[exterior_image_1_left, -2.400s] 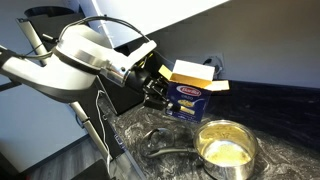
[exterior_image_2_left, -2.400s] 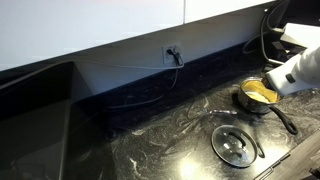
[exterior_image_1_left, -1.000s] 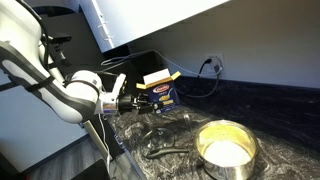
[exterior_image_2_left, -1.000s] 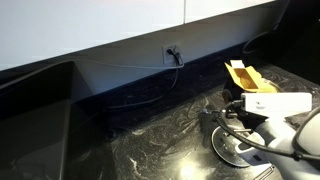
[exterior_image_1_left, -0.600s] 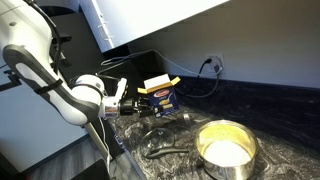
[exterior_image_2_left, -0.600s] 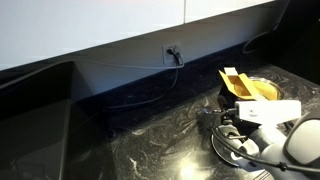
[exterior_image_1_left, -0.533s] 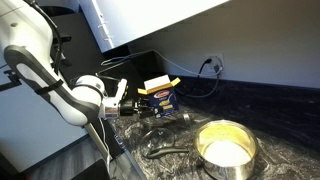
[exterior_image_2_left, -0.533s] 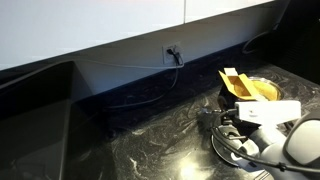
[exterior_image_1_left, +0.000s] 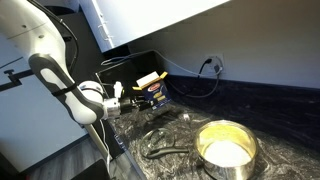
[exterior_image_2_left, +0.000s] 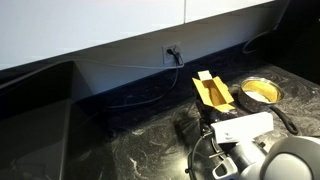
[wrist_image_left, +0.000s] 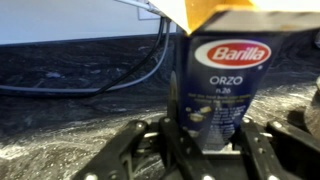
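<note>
The orzo box (wrist_image_left: 222, 80) stands upright, long axis vertical, dead centre in the gripper (wrist_image_left: 205, 140), jaws pinched onto its lower sides, well above the dark counter (wrist_image_left: 60, 130) near the wall.

I'm standing in a kitchen: a pot (exterior_image_1_left: 226, 148) is sitting on the dark marbled stone table (exterior_image_2_left: 120, 150), a box of Barilla orzo (wrist_image_left: 218, 80) is showing, and a wall outlet (exterior_image_2_left: 172, 52) is sitting under white cabinets (exterior_image_2_left: 100, 25).

Dark marbled countertop (exterior_image_2_left: 130, 150), pale wall (exterior_image_2_left: 120, 88) with a socket (exterior_image_2_left: 172, 52), white cabinets (exterior_image_2_left: 90, 25) above.
</note>
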